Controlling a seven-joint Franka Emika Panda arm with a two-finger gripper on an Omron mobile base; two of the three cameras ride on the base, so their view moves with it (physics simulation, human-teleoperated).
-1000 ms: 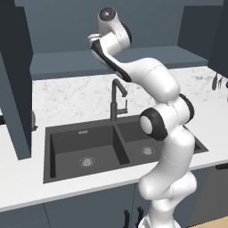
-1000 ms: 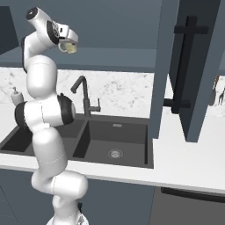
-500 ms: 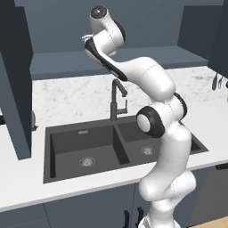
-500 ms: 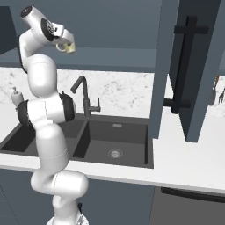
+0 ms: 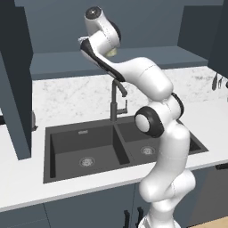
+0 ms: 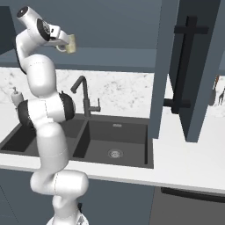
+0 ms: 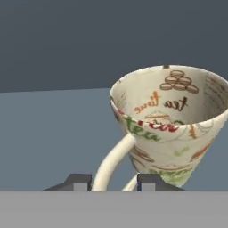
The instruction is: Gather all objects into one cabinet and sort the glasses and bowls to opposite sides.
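While the hand (image 7: 114, 181) sits narrowed about the handle of the cream patterned mug (image 7: 171, 122), raised high above the sink (image 6: 112, 140), that mug has yet to be shelved. The open cabinet (image 6: 189, 66) stands straight ahead, and gathering and sorting look largely undone.

White counter (image 5: 80, 95) along a white marbled wall (image 5: 58, 26). Set into it, a black double sink (image 5: 84, 149) with a dark, bent faucet (image 5: 116, 100) behind the divider. Below, blue-grey base cupboard fronts (image 5: 67, 213) (short dark handles near the middle). Hanging utensils (image 5: 217, 81) at far right, too small to tell apart. Even, soft light, faint shadows.
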